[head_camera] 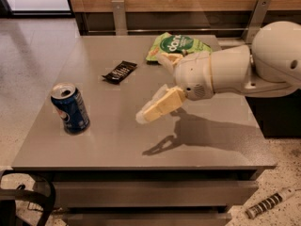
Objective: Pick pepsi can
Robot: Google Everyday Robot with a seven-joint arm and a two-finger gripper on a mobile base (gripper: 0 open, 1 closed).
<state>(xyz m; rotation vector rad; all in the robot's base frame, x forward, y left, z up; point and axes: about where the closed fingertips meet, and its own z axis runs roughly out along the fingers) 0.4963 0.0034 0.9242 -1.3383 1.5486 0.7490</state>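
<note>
The pepsi can (70, 108) stands upright near the front left of the grey table (113, 145). It is dark blue with a silver top. My gripper (153, 86) hovers above the middle of the table, to the right of the can and well apart from it. It is open and empty. One cream fingertip (149, 113) points down-left toward the can, and the other (165, 58) sits higher, in front of the green bag. The white arm (244, 69) reaches in from the right.
A flat black wrapper (120, 71) lies behind the can, toward the table's middle. A green snack bag (178, 44) lies at the back, partly behind my gripper. A wooden wall with metal posts (118, 16) runs behind the table. A dark object (19, 201) sits at the lower left.
</note>
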